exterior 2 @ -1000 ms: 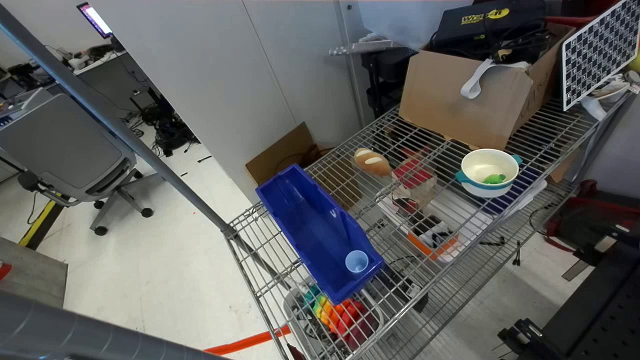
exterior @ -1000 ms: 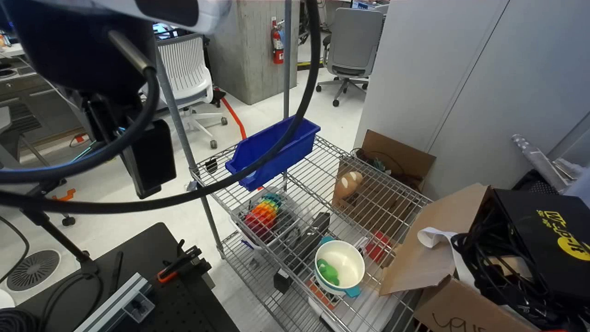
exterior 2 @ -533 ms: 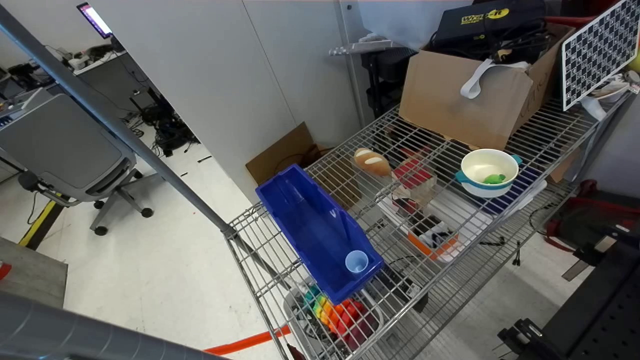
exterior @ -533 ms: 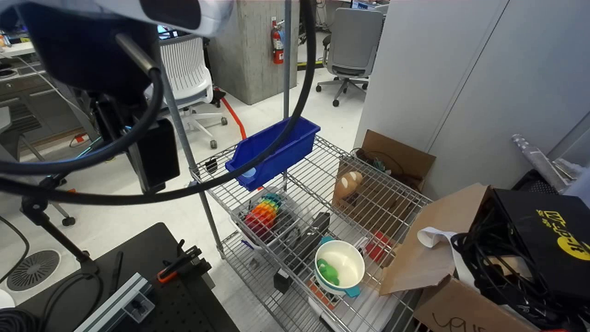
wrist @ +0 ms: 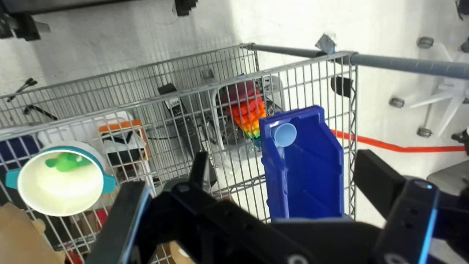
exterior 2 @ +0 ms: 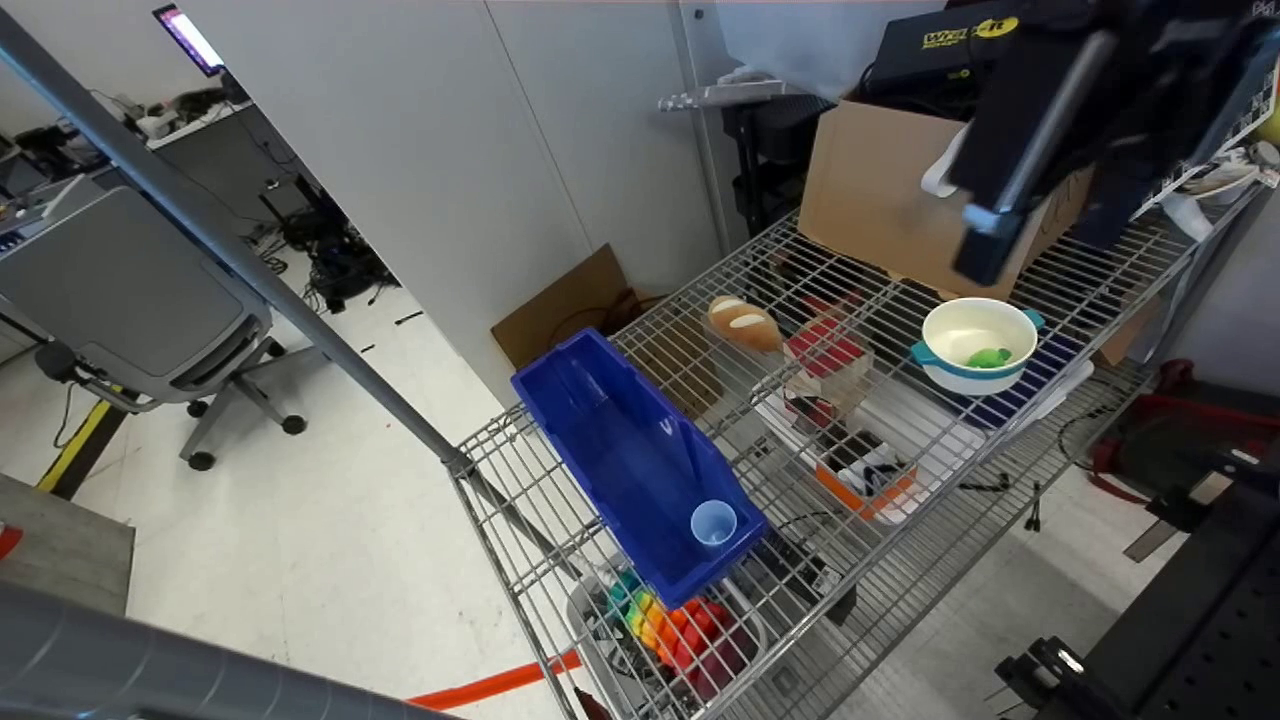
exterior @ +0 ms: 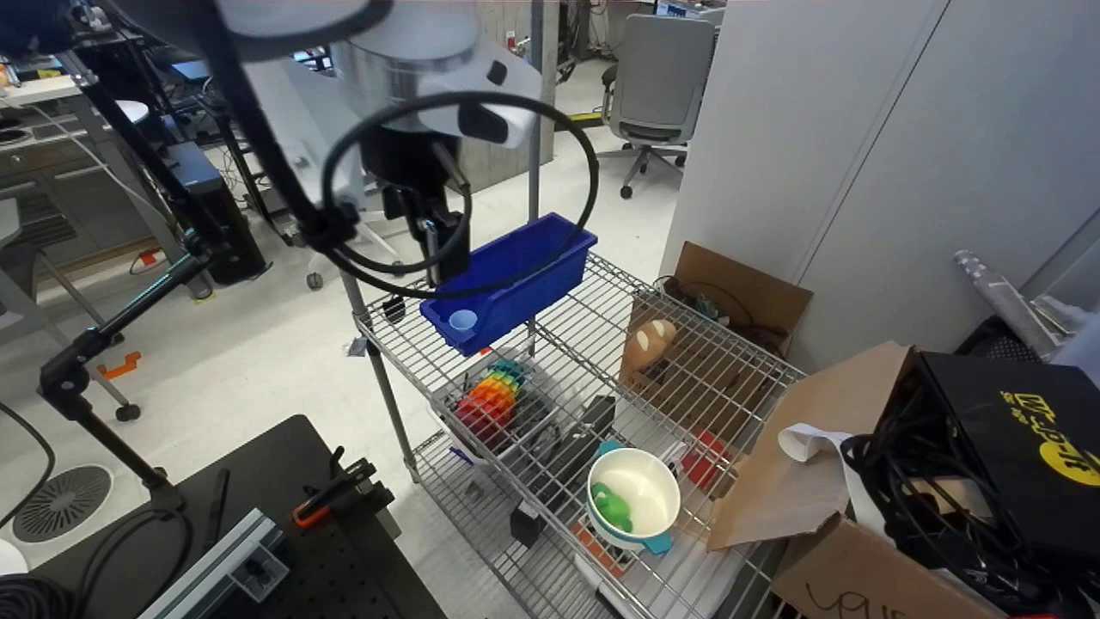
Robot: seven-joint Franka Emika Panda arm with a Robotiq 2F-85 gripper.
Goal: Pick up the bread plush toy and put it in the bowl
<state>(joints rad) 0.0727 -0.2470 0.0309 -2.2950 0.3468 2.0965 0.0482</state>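
The bread plush toy, tan with white marks, lies on the wire shelf in both exterior views [exterior: 650,342] [exterior 2: 745,324]. In the wrist view only a tan and white bit of it [wrist: 180,253] shows at the bottom edge, mostly hidden behind a finger. The bowl is white with teal handles and stands on the shelf in both exterior views [exterior: 655,490] [exterior 2: 950,338] and the wrist view [wrist: 60,187]; a green item [exterior: 611,507] lies in it. My gripper [wrist: 284,165] is open and empty, held above the shelf, apart from toy and bowl. It shows in both exterior views [exterior: 447,262] [exterior 2: 1040,240].
A long blue bin [exterior 2: 620,460] with a light blue cup [exterior 2: 713,523] stands on the shelf [exterior 2: 690,375]. An open cardboard box [exterior 2: 920,190] stands at the shelf's back. A grey post [exterior: 534,155] rises at the shelf corner. Rainbow items [exterior: 490,400] lie below the wires.
The arm has swung right in an exterior view, and the gripper has come into the upper right of another exterior view. The toy, bowl and bin have not moved.
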